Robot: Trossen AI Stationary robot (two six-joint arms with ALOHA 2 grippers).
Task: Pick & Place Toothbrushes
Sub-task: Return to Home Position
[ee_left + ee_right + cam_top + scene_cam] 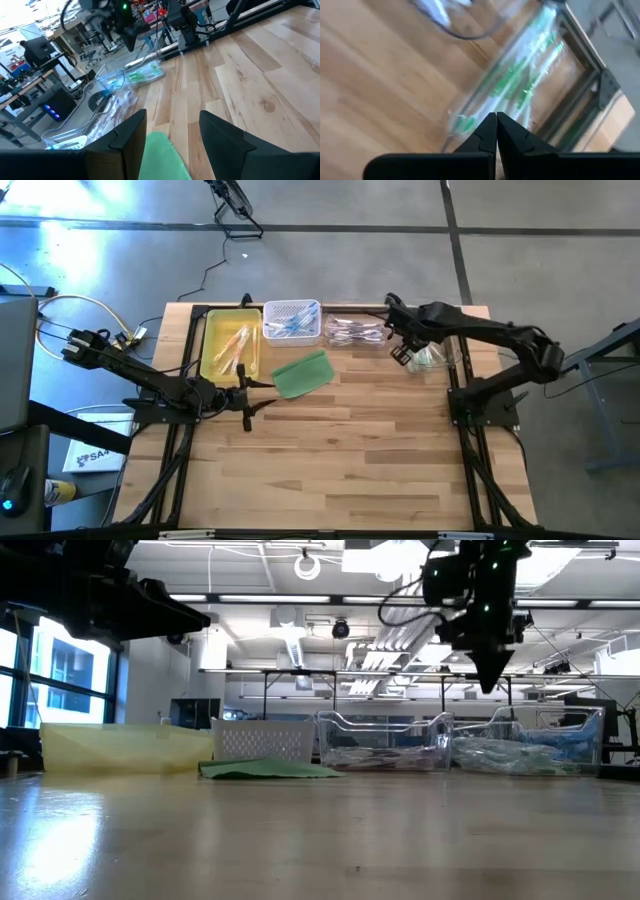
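Green toothbrushes (pixel 522 87): in clear wrappers inside the right transparent bin (pixel 436 360), just below and ahead of the right jaws.
Violet toothbrushes (pixel 356 332): in the left transparent bin (pixel 330 330), just beside the right jaws on the basket side.
Blue toothbrushes (pixel 291 326): in the white basket (pixel 292 308), ahead of the left jaws, apart from both pairs.
Orange-pink toothbrushes (pixel 232 348): in the yellow bin (pixel 212 330), near the left jaws.
Right gripper (pixel 496 116): fingers pressed tip to tip with nothing between them; raised above the right transparent bin.
Left gripper (pixel 172 114): fingers part open, carrying nothing; low over the wood.
Green pad (pixel 302 373): flat on the table, partly under the gap of the left jaws.
Done: sorting apparently finished, every visible brush lying in a container by colour.
Left: no loose brush seen on the wooden table (pixel 350 460); probably only drawing both arms back to rest.
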